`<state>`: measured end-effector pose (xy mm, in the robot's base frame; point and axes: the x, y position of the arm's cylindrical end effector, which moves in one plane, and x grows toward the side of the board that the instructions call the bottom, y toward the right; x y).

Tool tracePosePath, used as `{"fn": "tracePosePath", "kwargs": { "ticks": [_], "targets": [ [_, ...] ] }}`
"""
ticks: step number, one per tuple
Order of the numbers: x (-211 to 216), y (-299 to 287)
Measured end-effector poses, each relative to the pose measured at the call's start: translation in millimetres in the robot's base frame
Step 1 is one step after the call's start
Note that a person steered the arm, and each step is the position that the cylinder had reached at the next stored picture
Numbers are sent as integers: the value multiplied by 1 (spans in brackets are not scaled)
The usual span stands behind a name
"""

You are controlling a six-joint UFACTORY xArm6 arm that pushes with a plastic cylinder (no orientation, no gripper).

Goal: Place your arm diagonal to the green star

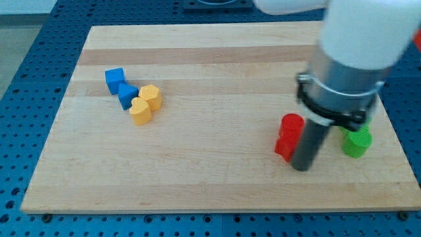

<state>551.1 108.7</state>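
A green block (356,142) sits near the board's right edge, partly hidden by the arm; its shape is hard to make out. My tip (300,167) rests on the board to the lower left of the green block, apart from it. Two red blocks stand just left of the rod: a red cylinder (291,124) and a second red block (285,146) below it, close against the rod.
At the view's left, a blue cube (114,79) and a second blue block (127,95) sit beside a yellow hexagon block (150,96) and a yellow heart block (139,111). The wooden board (217,66) lies on a blue perforated table.
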Motion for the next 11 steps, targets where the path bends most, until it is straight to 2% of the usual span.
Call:
{"fn": "tracePosePath", "kwargs": {
  "ticks": [2,3,4,5,6,7,8,9,11],
  "targets": [
    [-107,-81],
    [-147,-100],
    [-163,-94],
    [-199,-44],
    [-203,59],
    [-168,161],
    [-79,231],
    [-33,223],
    [9,151]
  ]
}}
